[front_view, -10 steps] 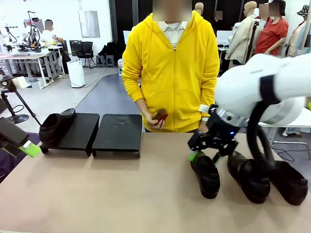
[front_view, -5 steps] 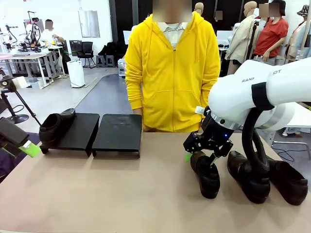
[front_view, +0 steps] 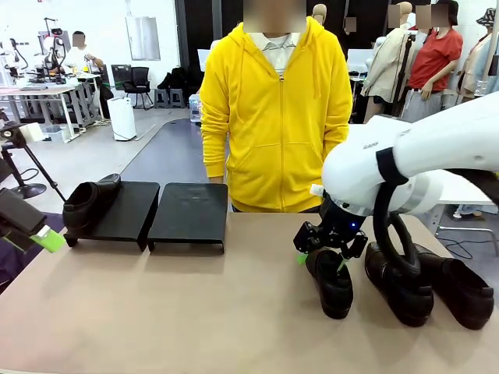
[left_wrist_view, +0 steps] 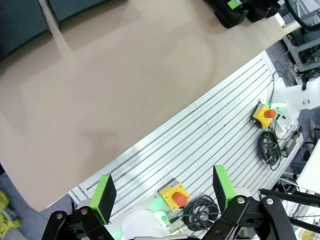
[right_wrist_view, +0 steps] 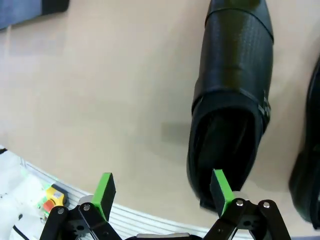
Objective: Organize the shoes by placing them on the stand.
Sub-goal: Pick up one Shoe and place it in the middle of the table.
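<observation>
At the far left edge of the front view, the left gripper [left_wrist_view: 163, 187] hangs off the table [front_view: 171, 312]. Its green pads are spread wide with nothing between them. Just right of it, one black loafer [front_view: 90, 201] sits on the left tray of the stand [front_view: 129, 209], and the right tray [front_view: 191, 212] stands close beside it. A person in a yellow hoodie [front_view: 277, 117] stands behind the table at upper centre.

Right of centre, the right gripper [front_view: 321, 259] is open over the heel end of the leftmost table loafer [front_view: 334, 284]. In the right wrist view one pad [right_wrist_view: 220, 186] lies over that shoe's heel opening and the other over bare tabletop; I cannot tell whether it touches. The middle loafer [front_view: 398, 290] and the far-right loafer [front_view: 461, 290] lie side by side at lower right.
</observation>
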